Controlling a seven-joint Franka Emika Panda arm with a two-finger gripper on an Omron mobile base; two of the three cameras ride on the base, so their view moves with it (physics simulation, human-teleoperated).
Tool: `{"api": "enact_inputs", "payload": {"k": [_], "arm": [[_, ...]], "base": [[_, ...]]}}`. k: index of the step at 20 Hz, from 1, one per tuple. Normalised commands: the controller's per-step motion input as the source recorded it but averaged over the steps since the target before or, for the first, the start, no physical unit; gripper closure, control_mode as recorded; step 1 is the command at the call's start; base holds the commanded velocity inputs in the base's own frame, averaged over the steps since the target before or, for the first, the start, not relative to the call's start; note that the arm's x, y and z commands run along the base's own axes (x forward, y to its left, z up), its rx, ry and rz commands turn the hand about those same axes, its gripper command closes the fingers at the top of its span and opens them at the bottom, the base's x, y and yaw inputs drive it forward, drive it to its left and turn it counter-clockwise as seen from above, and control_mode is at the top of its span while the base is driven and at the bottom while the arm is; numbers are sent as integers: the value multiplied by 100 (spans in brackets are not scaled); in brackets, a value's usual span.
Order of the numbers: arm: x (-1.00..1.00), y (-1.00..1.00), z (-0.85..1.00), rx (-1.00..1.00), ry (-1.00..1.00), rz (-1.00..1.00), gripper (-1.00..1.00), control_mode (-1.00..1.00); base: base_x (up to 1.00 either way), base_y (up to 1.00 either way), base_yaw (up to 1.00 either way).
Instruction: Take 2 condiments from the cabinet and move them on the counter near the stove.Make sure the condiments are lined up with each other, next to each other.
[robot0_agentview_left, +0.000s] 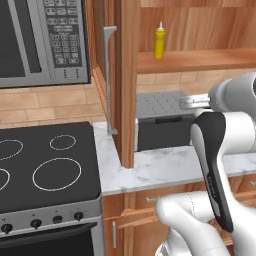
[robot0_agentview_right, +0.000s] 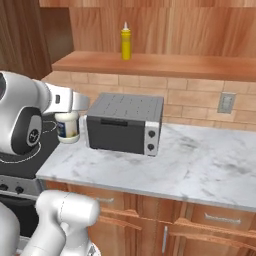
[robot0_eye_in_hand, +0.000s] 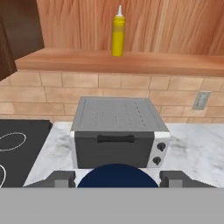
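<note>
**Jar to be set down near the stove**

At the left, the stove (robot0_agentview_left: 45, 170) is seen, with a bare strip of counter (robot0_agentview_left: 150, 172) between it and the toaster oven (robot0_agentview_right: 125, 124). The jar (robot0_agentview_right: 67, 126) is held in front of the toaster oven, well to the right of the stove edge; whether its base already touches the marble cannot be told. In the hand view the blue lid (robot0_eye_in_hand: 117, 176) is seen between the two fingers (robot0_eye_in_hand: 59, 178), so the gripper (robot0_eye_in_hand: 117, 179) is judged to be closed on the jar.

For a good placement, the jar should be moved left over the strip and lowered straight until it stands flat, and free space should be left beside it for the second condiment. The fingers should be opened only when the jar is supported.

Further right and up, the bottle (robot0_agentview_right: 126, 42) stands upright on the cabinet shelf (robot0_agentview_right: 160, 64), above the oven, not yet taken.
</note>
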Motion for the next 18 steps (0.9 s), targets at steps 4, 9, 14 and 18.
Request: {"api": "enact_inputs", "payload": {"k": [4, 9, 14, 18], "arm": [[0, 0, 0, 0, 0, 0, 100, 100], [0, 0, 0, 0, 0, 0, 100, 100], [0, 0, 0, 0, 0, 0, 100, 100], [21, -6, -16, 0, 1, 0, 100, -100]], "base": [[26, 0, 0], [45, -3, 0], [40, -4, 0], [8, -2, 0]]}}
